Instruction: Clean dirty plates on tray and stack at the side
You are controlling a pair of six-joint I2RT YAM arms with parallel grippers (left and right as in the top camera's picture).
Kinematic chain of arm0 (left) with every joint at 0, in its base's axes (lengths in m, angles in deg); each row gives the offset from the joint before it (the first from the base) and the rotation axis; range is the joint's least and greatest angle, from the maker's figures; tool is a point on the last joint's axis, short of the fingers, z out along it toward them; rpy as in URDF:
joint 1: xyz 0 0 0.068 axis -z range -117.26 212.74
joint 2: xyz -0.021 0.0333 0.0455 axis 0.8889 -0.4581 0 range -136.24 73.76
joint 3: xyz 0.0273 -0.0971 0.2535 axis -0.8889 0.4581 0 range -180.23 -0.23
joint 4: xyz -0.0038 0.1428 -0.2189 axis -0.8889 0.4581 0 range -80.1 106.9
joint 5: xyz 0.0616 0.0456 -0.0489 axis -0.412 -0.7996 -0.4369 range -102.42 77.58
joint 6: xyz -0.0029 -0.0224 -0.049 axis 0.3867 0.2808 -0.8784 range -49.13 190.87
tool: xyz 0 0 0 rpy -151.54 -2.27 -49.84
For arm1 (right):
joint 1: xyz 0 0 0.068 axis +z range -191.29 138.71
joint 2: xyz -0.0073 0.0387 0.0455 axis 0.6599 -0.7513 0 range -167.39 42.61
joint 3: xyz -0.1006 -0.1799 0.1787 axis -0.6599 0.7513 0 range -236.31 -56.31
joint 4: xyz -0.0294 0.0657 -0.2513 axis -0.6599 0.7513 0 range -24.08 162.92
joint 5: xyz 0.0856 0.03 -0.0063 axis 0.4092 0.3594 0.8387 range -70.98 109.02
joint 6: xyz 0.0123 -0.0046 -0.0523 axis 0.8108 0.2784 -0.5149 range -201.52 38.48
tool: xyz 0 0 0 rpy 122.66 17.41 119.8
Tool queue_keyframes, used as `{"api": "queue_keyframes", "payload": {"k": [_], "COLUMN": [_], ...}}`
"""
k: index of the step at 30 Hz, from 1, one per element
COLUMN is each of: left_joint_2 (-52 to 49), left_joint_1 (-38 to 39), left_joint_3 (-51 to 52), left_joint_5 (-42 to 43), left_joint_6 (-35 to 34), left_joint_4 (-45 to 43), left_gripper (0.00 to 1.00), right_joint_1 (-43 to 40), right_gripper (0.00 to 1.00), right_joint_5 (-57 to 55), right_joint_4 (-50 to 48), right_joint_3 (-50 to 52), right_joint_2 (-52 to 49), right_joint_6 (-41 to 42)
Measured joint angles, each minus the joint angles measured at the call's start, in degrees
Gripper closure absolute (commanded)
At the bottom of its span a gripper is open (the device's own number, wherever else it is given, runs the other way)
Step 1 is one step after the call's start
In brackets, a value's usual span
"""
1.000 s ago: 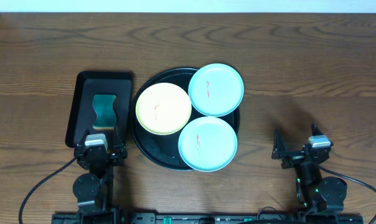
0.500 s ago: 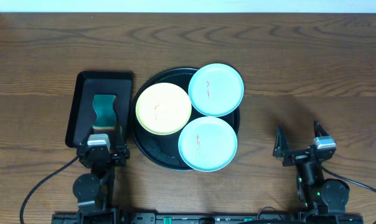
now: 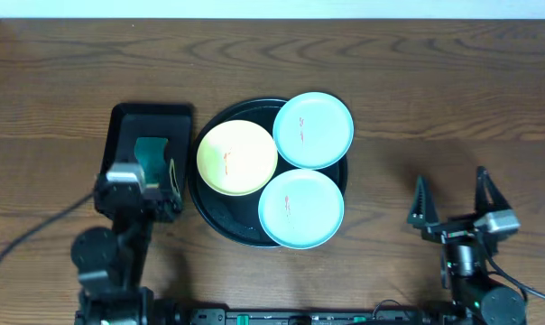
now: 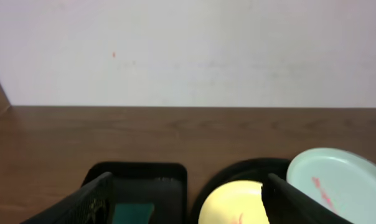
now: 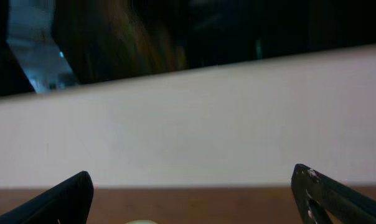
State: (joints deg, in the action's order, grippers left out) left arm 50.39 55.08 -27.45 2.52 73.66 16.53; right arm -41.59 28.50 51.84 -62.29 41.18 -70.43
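Status: all three plates [image 3: 236, 158] on round black tray [image 3: 220, 226], both grippers wide and empty

We see the pale yellow plate on the tray's left side. The upper blue-green plate [image 3: 313, 130] sits at upper right and hangs over the rim. The lower blue-green plate [image 3: 300, 208] sits at the near side, also past the rim. Plate edges touch one another in the middle. Each one carries a small red-orange smear.

Just left of the round tray we have a rectangular black tray [image 3: 119, 122] with a teal sponge [image 3: 151, 155] in it.

The left gripper [image 4: 185, 199] hovers over the near end of that rectangular tray, close to the sponge. Its jaws are spread wide with nothing between them.

The right gripper [image 3: 450, 194] is well to the right of the plates over bare wooden table [image 3: 435, 81]. Its jaws are fully spread and hold nothing. Its wrist view shows mostly a pale wall [image 5: 188, 137] beyond the table edge.
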Motion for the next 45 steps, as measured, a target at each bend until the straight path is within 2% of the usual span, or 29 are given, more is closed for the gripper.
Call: {"api": "queue_keyframes", "payload": {"k": [7, 13, 16, 22, 31, 35, 40, 41, 43, 45], "left_joint_2": [-16.09, -31.17, -38.66, -48.81, -52.68, -52.37, -52.19, -52.19, -52.19, -52.19], "left_joint_1": [0.0, 0.0, -0.02, -0.02, -2.01, -2.1, -2.08, -2.1, -2.08, -2.08], "left_joint_3": [-14.73, -26.12, -31.3, -39.36, -50.97, -53.72, -53.81, -53.81, -53.81, -53.81], "left_joint_5": [0.87, 3.98, 5.33, 6.8, 9.42, 13.0, 15.65, 15.93, 16.35, 16.5], "left_joint_6": [0.04, 0.09, 0.09, 0.09, 0.24, 0.22, -0.46, -0.61, -0.92, -1.09], "left_joint_4": [9.46, 10.78, 11.3, 15.96, 34.84, 39.85, 46.14, 47.32, 48.28, 48.48], "left_gripper": [0.25, 0.25, 0.25, 0.25, 0.25, 0.25, 0.25, 0.25, 0.25, 0.25], "right_joint_1": [0.0, 0.0, 0.0, 0.0, -0.04, -0.04, -0.02, 0.0, 0.17, 1.05], "right_gripper": [0.01, 0.01, 0.01, 0.01, 0.01, 0.01, 0.01, 0.08, 0.17, 0.19], "right_joint_5": [1.44, 5.05, 6.45, 7.08, 9.53, 12.15, 15.23, 16.04, 17.33, 18.23], "right_joint_4": [1.7, 5.66, 10.82, 31.34, 52.28, 53.4, 53.57, 53.57, 53.57, 53.62], "right_joint_3": [-10.19, -19.98, -27.61, -44.74, -67.84, -71.97, -72.17, -72.17, -72.17, -72.19], "right_joint_2": [-7.93, -22.71, -31.91, -48.22, -70.84, -76.08, -78.58, -78.75, -78.99, -79.38], "right_joint_6": [0.0, 0.0, 0.0, -0.02, -1.6, -3.58, -4.2, -4.22, -4.15, -3.54]}}
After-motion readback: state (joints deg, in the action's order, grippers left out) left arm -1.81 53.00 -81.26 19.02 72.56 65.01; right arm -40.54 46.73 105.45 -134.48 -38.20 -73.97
